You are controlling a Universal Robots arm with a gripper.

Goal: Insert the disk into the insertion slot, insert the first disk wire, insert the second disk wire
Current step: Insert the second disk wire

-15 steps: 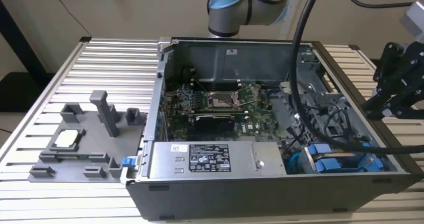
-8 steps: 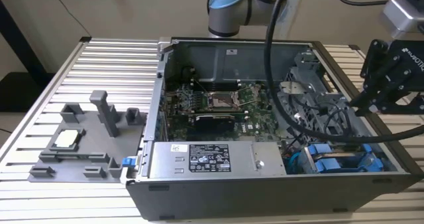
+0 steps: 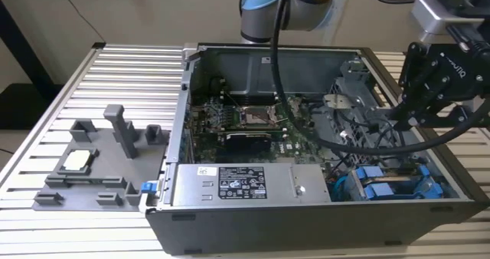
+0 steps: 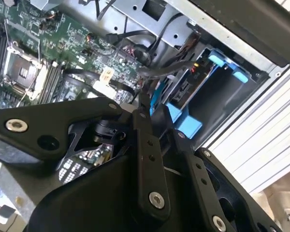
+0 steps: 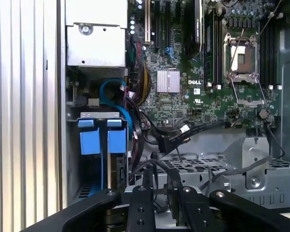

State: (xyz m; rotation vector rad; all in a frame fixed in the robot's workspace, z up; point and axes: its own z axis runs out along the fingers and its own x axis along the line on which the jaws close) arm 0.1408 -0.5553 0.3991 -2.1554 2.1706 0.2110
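Insertion slot [image 3: 392, 185] long axis along near case wall [image 3: 306, 221]; hand [image 3: 403, 120] close by.

Black cables [image 5: 152, 129] tangled beside insertion slot [image 5: 100, 115], case wall [image 5: 62, 121] along its other side

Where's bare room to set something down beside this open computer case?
Bare slatted table beyond the grey fixture tray, at the exterior view's left of the case. Crowded inside: cables and the gripper by the drive bay.
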